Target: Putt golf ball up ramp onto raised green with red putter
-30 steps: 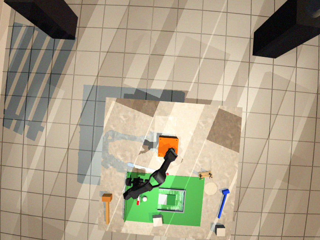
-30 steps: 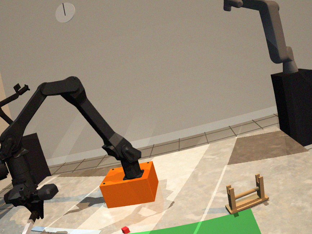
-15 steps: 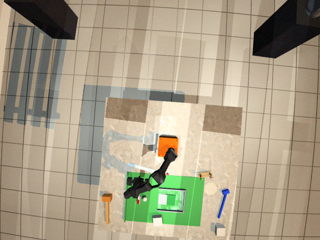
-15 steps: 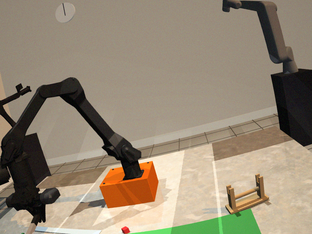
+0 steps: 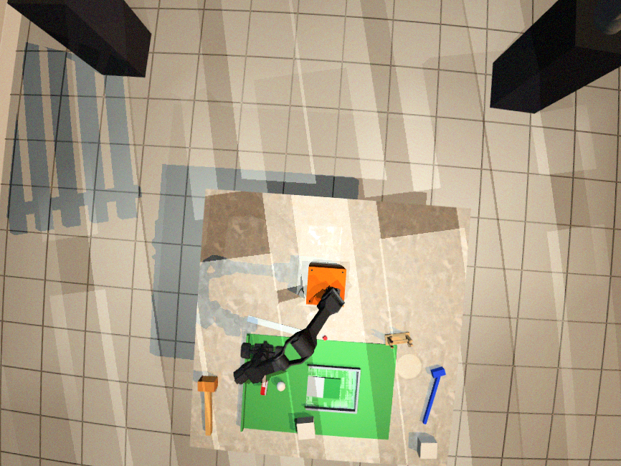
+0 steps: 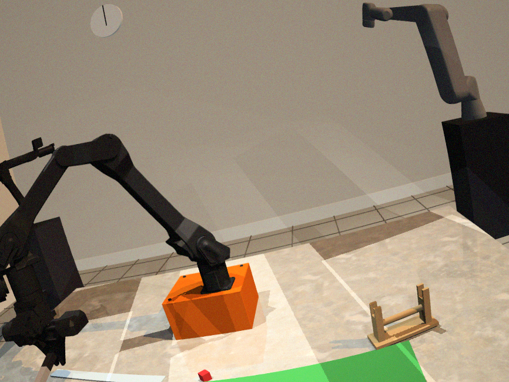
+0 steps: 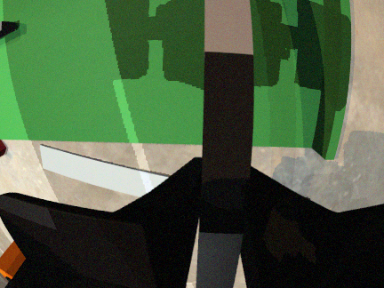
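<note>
Jaws are pinching the putter (image 7: 228, 100), whose shaft runs straight up the middle of the wrist view, dark near the grip and pale toward the upper edge. From the top, the gripper (image 5: 255, 368) sits at the lower left of the desk (image 5: 431, 280), over the left part of the green mat (image 5: 376, 391). The putter's red and white end (image 5: 263, 388) shows just below it, on the mat. The ball (image 5: 280, 386) lies on the mat just right of that end, slightly apart from it. To the ball's right, near the mat's middle, stands the raised green (image 5: 332, 388) with its grey frame. A pale cube (image 5: 305, 427) rests at the mat's lower edge.

The arm reaches down-left from the orange base (image 5: 325, 283) at the desk's centre. In the exterior view the arm (image 6: 135, 184) arches up from the base (image 6: 211, 302) toward the left edge of the frame, where the gripper (image 6: 49, 353) hangs low with the shaft (image 6: 44, 368) pointing down.

Off the mat, a wooden mallet (image 5: 207, 401) lies at lower left, a blue mallet (image 5: 432, 393) at right, a small wooden rack (image 5: 399, 338) above the mat's upper right corner.
</note>
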Robot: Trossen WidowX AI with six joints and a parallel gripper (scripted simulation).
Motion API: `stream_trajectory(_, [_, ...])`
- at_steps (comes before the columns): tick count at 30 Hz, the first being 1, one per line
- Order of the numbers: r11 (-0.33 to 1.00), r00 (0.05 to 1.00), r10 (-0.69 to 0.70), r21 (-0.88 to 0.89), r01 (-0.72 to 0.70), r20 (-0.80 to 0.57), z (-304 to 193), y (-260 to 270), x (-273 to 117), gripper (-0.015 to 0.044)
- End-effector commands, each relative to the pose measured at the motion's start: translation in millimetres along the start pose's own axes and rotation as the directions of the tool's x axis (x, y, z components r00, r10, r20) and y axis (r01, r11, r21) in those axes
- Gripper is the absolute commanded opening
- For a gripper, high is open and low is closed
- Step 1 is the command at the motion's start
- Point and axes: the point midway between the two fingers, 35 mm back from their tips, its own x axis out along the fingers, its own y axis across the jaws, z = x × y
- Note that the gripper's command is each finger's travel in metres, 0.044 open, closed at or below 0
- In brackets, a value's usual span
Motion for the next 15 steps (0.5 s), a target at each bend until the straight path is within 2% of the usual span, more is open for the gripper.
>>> stream_trajectory(1, [1.000, 1.000, -0.007, -0.004, 0.007, 0.002, 1, -6, -1, 0.0000])
stream_trajectory(8, [1.000, 1.000, -0.001, 0.000, 0.001, 0.000, 2, 6, -1, 0.0000])
stream_trajectory(15, [1.000, 1.000, 0.004, -0.003, -0.004, 0.002, 6, 101, -1, 0.0000])
